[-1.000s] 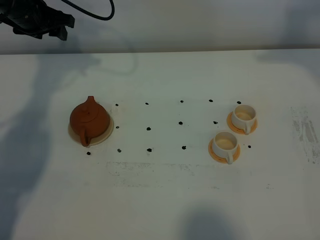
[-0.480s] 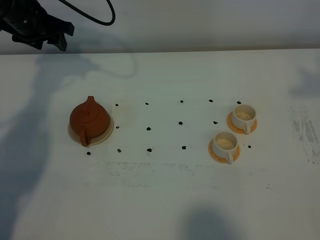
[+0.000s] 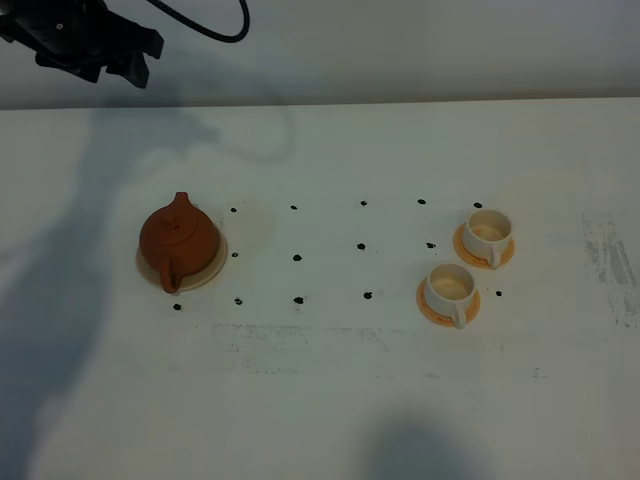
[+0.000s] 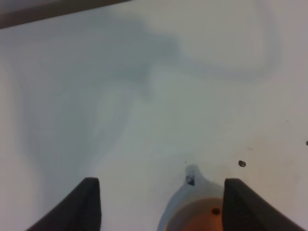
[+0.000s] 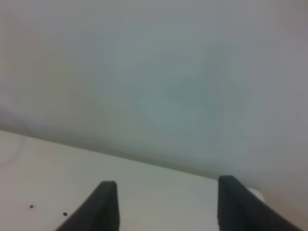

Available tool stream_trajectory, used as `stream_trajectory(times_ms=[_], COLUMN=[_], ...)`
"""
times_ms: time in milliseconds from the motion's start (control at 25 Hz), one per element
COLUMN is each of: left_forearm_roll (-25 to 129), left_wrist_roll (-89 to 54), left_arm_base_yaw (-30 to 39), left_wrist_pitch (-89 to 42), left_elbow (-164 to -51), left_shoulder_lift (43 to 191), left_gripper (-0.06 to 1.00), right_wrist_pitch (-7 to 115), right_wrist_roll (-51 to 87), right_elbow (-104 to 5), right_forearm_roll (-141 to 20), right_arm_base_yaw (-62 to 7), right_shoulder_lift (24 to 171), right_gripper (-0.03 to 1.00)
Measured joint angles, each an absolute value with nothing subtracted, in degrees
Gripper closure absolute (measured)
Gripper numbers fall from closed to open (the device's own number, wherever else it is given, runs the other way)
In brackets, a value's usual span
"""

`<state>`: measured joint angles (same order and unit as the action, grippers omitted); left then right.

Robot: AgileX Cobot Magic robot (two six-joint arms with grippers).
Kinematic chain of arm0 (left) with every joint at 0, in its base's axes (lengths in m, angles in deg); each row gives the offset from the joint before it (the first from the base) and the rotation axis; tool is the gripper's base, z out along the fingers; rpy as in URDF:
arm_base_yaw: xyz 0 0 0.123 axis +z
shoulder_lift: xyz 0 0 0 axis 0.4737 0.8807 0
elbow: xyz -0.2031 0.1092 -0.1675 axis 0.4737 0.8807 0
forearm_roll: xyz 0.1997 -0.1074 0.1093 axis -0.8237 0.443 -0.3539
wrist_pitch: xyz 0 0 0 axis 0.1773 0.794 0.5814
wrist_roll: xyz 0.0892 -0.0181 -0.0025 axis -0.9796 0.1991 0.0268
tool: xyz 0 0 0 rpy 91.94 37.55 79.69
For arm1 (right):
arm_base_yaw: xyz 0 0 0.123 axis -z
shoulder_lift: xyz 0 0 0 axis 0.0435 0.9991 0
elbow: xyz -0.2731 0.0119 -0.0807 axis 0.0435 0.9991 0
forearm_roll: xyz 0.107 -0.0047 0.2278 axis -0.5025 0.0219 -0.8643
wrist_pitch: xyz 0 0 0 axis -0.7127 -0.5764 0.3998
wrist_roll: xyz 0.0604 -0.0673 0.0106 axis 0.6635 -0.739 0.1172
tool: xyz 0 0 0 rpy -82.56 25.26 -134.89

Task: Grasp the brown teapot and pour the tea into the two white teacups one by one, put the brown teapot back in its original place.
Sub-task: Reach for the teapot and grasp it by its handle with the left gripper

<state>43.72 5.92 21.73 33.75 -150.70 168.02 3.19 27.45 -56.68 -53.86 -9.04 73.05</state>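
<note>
Brown teapot [image 3: 180, 238] upright on coaster [image 3: 207, 274]; spout seemingly points far, handle near.

Black left hand [image 3: 138, 62] trails a looping black cable [image 3: 225, 33]; fingers [image 4: 89, 207] seem dark grey.

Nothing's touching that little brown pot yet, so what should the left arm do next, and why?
Probably lower the open left gripper toward the small round reddish-brown clay teapot, aiming at its loop handle. The teapot sits unheld on its round cream coaster, and the gripper hangs empty near the far edge of the white table.
</note>
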Motion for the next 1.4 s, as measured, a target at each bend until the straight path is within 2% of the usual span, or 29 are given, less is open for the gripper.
stream_trajectory(times_ms=[240,440,920,1240,1400], left_forearm_roll=[42.4,41.3,33.8,29.4,26.1], left_wrist_roll=[5.9,5.9,7.2,8.2,9.4], left_arm_base_yaw=[20.0,19.5,19.3,18.2,18.2], left_wrist_pitch=[34.7,36.2,37.3,37.2,37.1], left_elbow=[-150.7,-150.5,-142.6,-136.7,-133.3], left_shoulder_lift=[164.9,163.6,158.3,155.9,154.5], left_gripper=[0.42,0.42,0.42,0.42,0.42], right_wrist_pitch=[8.8,12.1,6.8,3.6,0.4], right_wrist_roll=[27.5,27.7,31.7,32.4,32.0], right_elbow=[-42.2,-34.4,-18.2,-5.2,-2.3], right_forearm_roll=[-53.7,-53.2,-52.6,-57.7,-60.8], right_arm_base_yaw=[-9.0,-9.0,-9.0,-9.0,-9.0], right_shoulder_lift=[59.2,49.9,36.5,24.9,24.4], right_gripper=[0.49,0.49,0.49,0.49,0.49])
